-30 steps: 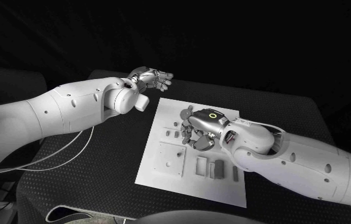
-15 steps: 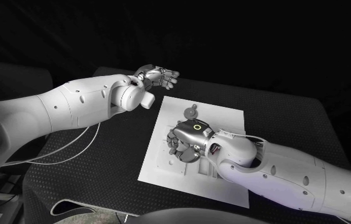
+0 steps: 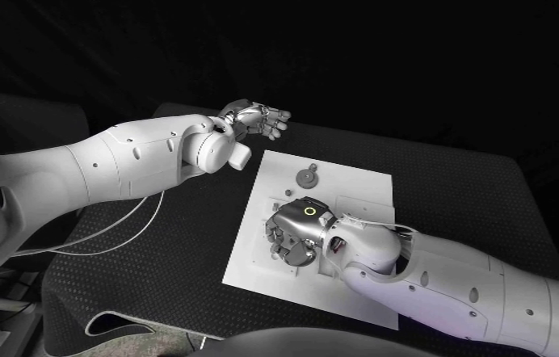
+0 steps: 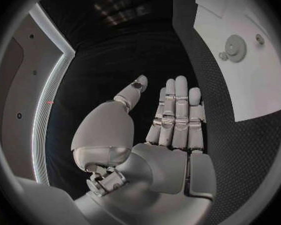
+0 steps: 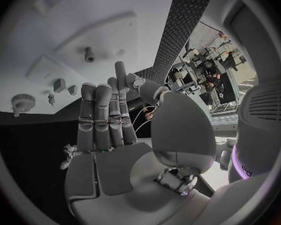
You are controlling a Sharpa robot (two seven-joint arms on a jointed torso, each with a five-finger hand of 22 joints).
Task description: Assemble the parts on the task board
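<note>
Nearest us, the right hand point(image 3: 297, 229) hangs low over the near half of the task board point(image 3: 361, 187), palm down. From its wrist camera the fingers point(image 5: 103, 116) stretch out straight, side by side, with a small grey cylinder pinched between fingertips and thumb, so it is holding a part. Beyond those fingertips the board carries small grey parts point(image 5: 59, 85) standing in a loose group, an upright peg point(image 5: 89, 54), and shallow rectangular recesses that look unfilled. The hand does not touch the board.

Further up the plate lies a round toothed disc point(image 3: 308, 177), off on its own, well apart from the right hand. My read: assembly is at an early stage, with pieces scattered and one being carried.

Past the board's far left corner, the left hand point(image 3: 256, 119) hovers above the black table point(image 3: 466, 187), flat and empty, fingers point(image 4: 177, 110) extended. A white cable point(image 3: 111, 240) trails over the table under the left arm, clear of the board. The right forearm itself hides part of the right side of the plate.
</note>
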